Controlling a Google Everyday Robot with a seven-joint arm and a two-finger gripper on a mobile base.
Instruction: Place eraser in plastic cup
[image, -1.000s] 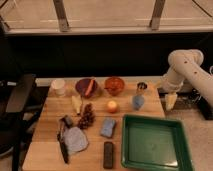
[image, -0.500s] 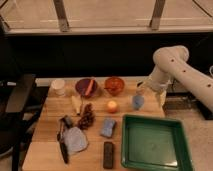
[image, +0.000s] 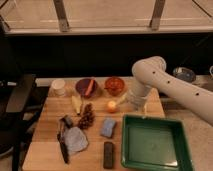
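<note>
arm (image: 167, 84) from right, elbow bent | end effector (image: 126, 101) low, left of elbow

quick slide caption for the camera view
Gripper hovers over the wooden table's back right; eraser lies untouched near the front edge.

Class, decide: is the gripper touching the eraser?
Apart. Camera view: the gripper hangs beside the orange object, far behind the eraser at the table's front edge.

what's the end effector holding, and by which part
Cannot tell; the end effector hangs over the table's rear right, while the eraser lies apart near the front edge.
</note>
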